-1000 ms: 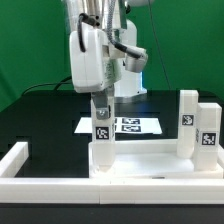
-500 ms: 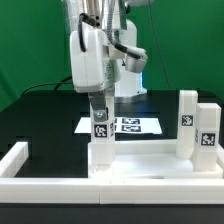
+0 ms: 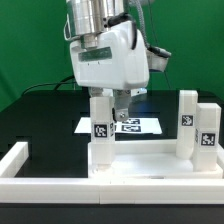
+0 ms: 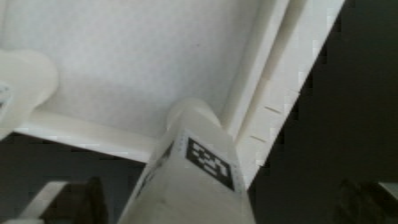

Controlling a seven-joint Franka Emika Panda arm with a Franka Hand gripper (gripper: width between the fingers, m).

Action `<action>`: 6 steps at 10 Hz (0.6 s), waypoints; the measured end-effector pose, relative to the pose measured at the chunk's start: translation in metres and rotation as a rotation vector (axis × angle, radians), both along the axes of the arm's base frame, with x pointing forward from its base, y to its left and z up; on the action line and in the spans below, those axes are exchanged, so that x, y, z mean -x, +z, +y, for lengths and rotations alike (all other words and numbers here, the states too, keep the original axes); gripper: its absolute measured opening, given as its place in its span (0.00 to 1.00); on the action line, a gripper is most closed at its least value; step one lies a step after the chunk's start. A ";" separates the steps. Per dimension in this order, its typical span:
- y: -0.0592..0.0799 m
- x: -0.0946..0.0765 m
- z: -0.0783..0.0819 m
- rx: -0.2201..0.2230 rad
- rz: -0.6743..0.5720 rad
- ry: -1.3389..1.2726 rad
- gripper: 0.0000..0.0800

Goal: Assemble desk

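Near the front of the black worktop (image 3: 40,115) lies the desk top (image 3: 150,158), a wide white tray with a raised rim, sitting between the long white border rails (image 3: 22,157) that run along the near edge and up the exterior view's left. Three block legs stand upright on it. One leg (image 3: 101,120) rises at the tray's left end, a black-and-white tag on its near face; the other two, a taller leg (image 3: 187,122) and a shorter leg (image 3: 207,130) (each tagged as well), stand just beside each other at the tray's right end, well apart from the first.

Above the left leg hangs the robot arm, its bulky white wrist filling the upper middle of the exterior view. The claw (image 3: 120,100) sits just behind and to the right of that leg's top; its fingers are spread, and no contact with the leg is visible.

Beyond the tray, the marker board (image 3: 140,125) lies flat on the worktop.

From the wrist view, the same tagged leg (image 4: 199,165) juts up close, with the tray floor (image 4: 143,60) and its rim behind.
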State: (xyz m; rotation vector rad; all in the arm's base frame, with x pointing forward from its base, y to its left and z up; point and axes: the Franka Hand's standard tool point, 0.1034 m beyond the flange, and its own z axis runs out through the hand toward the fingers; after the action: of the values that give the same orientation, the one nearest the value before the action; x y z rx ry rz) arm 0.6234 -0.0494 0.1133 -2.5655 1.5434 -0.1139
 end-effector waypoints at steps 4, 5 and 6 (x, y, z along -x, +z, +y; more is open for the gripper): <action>0.000 0.002 0.004 0.107 0.029 0.689 0.81; 0.000 0.004 0.002 0.117 0.021 0.741 0.81; -0.001 0.004 0.002 0.114 0.025 0.707 0.81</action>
State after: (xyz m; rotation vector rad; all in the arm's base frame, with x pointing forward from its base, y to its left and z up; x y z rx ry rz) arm 0.6192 -0.0477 0.1124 -3.0329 0.5690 -0.0890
